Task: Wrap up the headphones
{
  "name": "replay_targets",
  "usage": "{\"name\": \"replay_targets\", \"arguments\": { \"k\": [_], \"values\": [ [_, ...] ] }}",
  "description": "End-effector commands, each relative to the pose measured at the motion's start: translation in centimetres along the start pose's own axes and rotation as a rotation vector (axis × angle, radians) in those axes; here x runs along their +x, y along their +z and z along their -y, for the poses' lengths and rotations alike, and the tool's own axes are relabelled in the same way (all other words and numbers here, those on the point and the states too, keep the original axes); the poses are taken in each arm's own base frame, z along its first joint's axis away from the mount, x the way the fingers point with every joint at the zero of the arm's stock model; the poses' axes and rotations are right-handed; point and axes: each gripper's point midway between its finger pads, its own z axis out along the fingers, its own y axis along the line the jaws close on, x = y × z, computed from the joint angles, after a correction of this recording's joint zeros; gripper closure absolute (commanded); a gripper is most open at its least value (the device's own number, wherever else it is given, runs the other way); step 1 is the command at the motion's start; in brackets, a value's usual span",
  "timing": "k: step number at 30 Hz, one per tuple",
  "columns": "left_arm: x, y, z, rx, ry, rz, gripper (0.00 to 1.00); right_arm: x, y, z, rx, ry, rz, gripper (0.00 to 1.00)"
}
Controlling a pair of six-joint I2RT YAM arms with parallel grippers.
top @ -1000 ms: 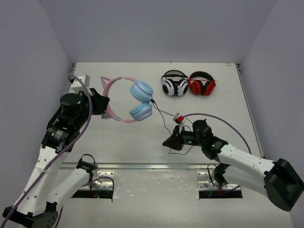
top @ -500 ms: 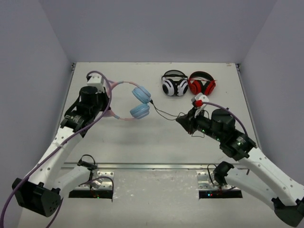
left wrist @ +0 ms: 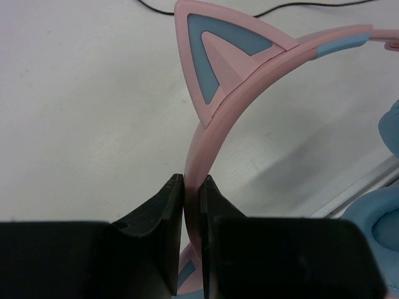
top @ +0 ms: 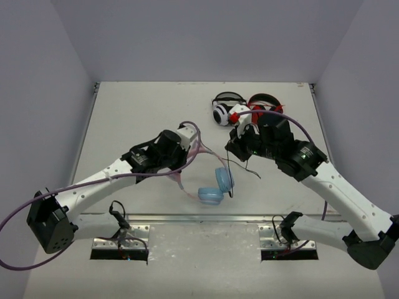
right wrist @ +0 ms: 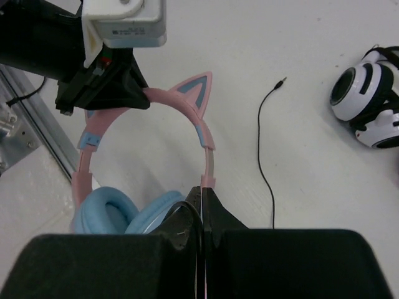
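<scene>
Left claw (left wrist: pixel 192 182) clamped tight on pink headband (left wrist: pixel 249 81) of headphones (right wrist: pixel 106 205), steadying frame for winding. Right claw (right wrist: pixel 202 194) shut, probably pinching cable (right wrist: pixel 265 156); loose plug (right wrist: pixel 283 80) on worktop (right wrist: pixel 336 199) beyond, rightward.

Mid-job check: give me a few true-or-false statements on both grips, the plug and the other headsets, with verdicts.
1. The left gripper clamps the pink headband. True.
2. The right gripper is wide open. False: its fingers are shut, apparently on the cable.
3. The plug sits in the right gripper. False: it lies loose on the table.
4. The black-and-white headphones are at the table's far side. True.
5. The earcups are red. False: they are light blue.
</scene>
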Motion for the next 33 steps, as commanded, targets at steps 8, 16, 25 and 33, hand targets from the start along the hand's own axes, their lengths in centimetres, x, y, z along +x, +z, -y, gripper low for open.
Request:
{"name": "replay_targets", "arguments": {
  "k": [8,16,25,33],
  "values": [
    [-3.3,-3.7,8.5,0.323,0.134,0.165,1.00,1.1,1.9,1.3,0.055,-0.082,-0.042,0.99],
    [-3.5,-4.4,9.9,0.400,0.144,0.166,1.00,1.6,3.5,3.6,0.228,-0.040,-0.123,0.99],
    [-5.6,-6.8,10.8,0.464,0.140,0.257,1.00,4.0,4.4,3.9,0.265,0.023,-0.200,0.99],
    [-9.1,-10.7,11.8,0.535,0.122,0.385,1.00,3.3,4.7,2.6,0.193,0.044,-0.218,0.99]
  ]
}}
